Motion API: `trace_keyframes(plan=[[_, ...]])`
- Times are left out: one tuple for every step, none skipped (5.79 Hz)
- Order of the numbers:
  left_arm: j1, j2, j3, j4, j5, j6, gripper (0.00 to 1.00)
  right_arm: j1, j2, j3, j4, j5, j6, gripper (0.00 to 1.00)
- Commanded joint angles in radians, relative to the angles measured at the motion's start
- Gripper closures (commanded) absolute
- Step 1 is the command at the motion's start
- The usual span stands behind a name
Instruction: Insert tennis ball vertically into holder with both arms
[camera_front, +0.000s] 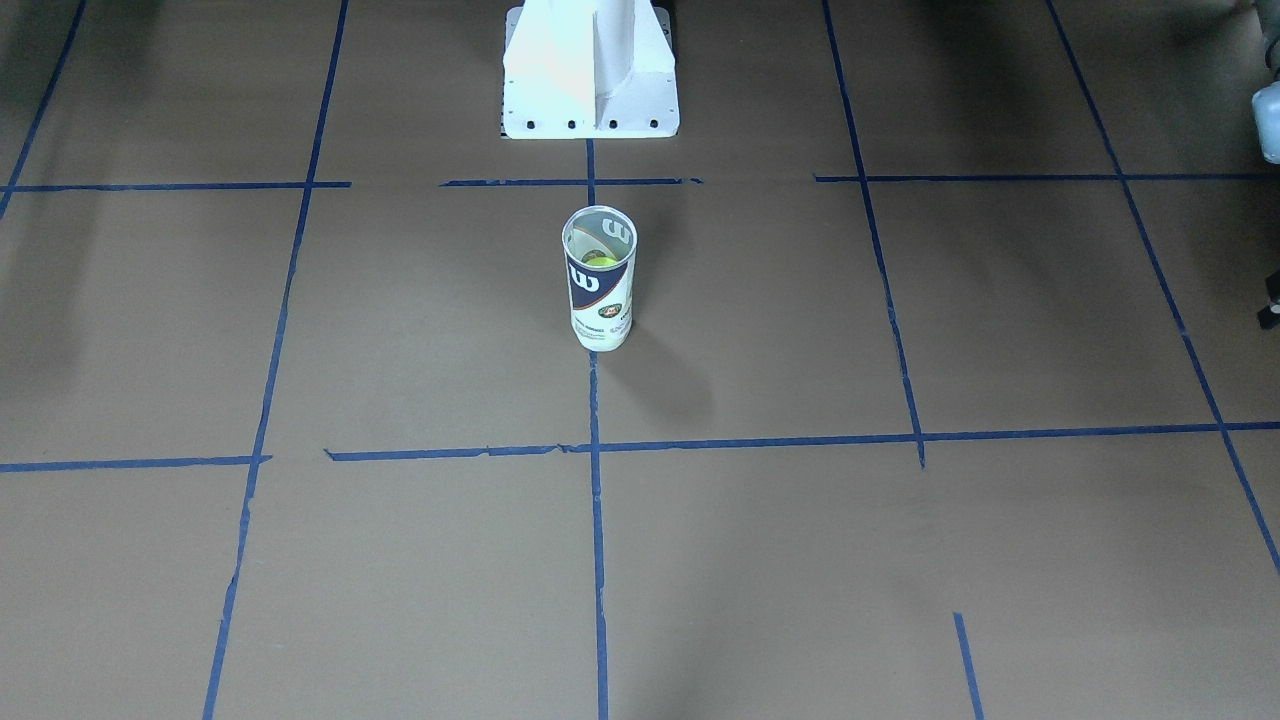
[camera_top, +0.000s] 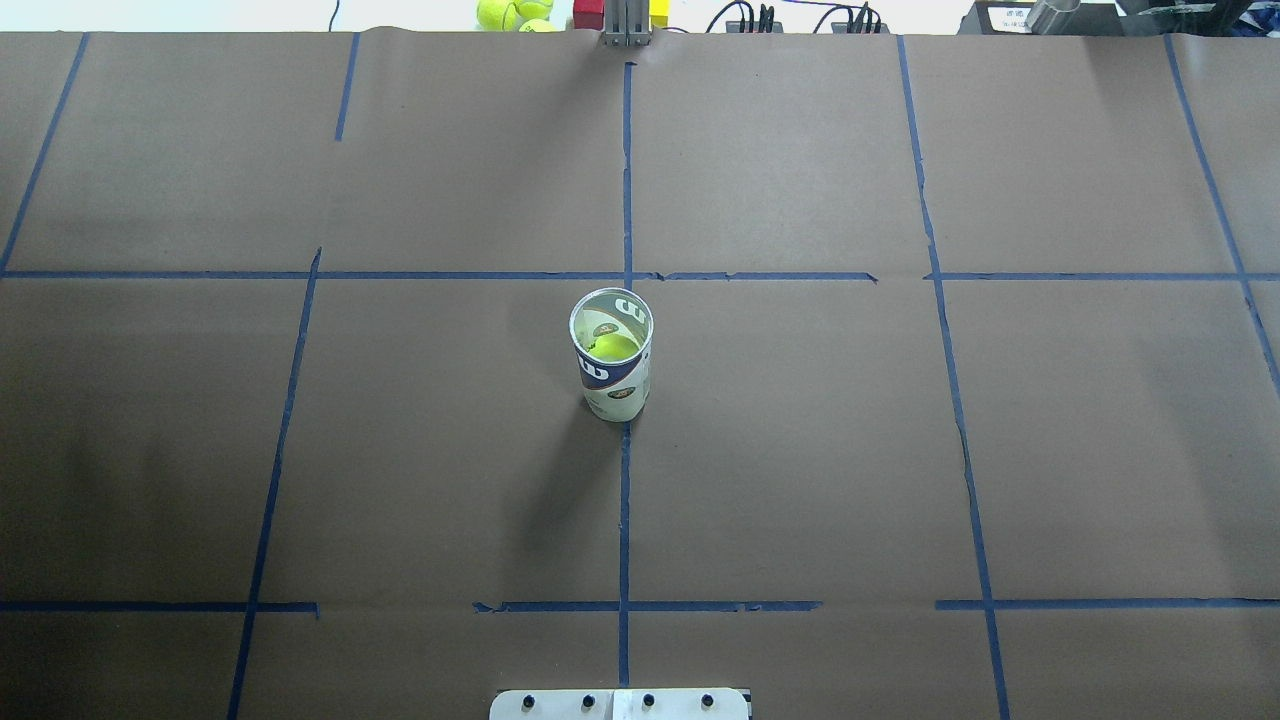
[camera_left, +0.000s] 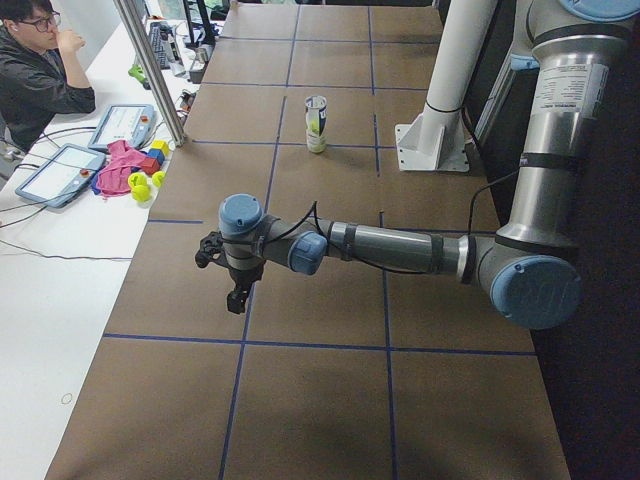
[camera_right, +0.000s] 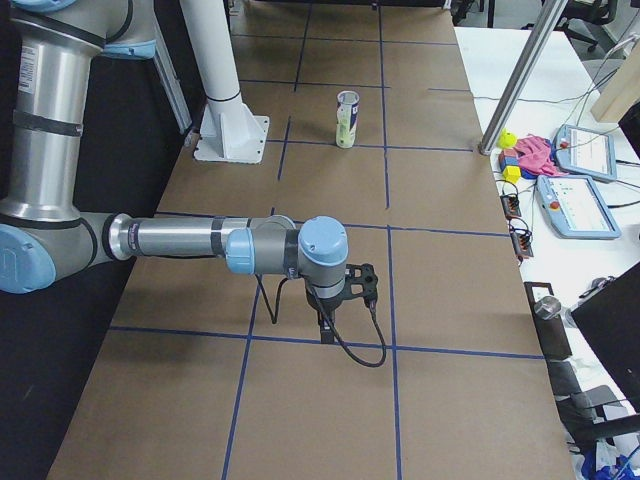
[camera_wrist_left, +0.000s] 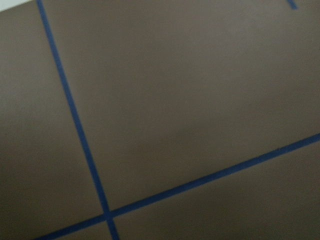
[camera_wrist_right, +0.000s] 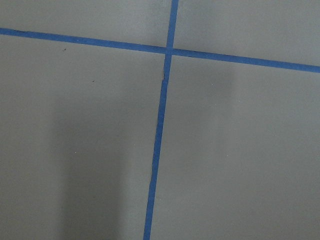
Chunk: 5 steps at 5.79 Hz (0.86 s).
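Note:
The holder (camera_top: 612, 378) stands upright at the middle of the table, its open end up, on the centre tape line. A yellow-green tennis ball (camera_top: 614, 347) lies inside it, seen through the mouth. In the front-facing view the holder (camera_front: 598, 295) has the ball (camera_front: 601, 262) showing through its mouth. Both arms are far from it, out toward the table's ends. The left gripper (camera_left: 237, 300) hangs over bare paper in the exterior left view. The right gripper (camera_right: 325, 325) hangs likewise in the exterior right view. I cannot tell whether either is open or shut. Both wrist views hold only paper and tape.
The white pedestal base (camera_front: 590, 85) stands behind the holder. Blue tape lines grid the brown paper. Loose tennis balls (camera_top: 505, 12) and blocks lie beyond the far edge. A person (camera_left: 35, 70) sits by tablets (camera_left: 120, 125) at a side table, next to a metal post (camera_left: 150, 70).

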<state>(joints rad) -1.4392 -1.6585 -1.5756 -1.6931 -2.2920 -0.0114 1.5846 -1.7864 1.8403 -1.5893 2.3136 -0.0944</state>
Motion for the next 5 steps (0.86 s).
trace_keyframes(plan=[[-0.045,0.008,0.003,0.142,-0.003,0.145,0.0,-0.001,0.007,0.0,0.002,0.0,-0.002,0.0],[-0.064,0.0,-0.003,0.302,-0.003,0.148,0.0,-0.001,0.008,0.002,0.002,0.003,-0.002,0.0],[-0.076,0.025,0.002,0.309,-0.009,0.146,0.0,-0.001,0.008,0.002,0.002,0.001,-0.002,0.0],[-0.076,0.049,0.009,0.306,-0.011,0.146,0.0,-0.001,0.007,0.001,0.0,0.003,-0.002,0.0],[-0.079,0.054,-0.012,0.306,-0.011,0.149,0.0,-0.001,0.004,0.0,0.0,0.001,-0.002,0.0]])
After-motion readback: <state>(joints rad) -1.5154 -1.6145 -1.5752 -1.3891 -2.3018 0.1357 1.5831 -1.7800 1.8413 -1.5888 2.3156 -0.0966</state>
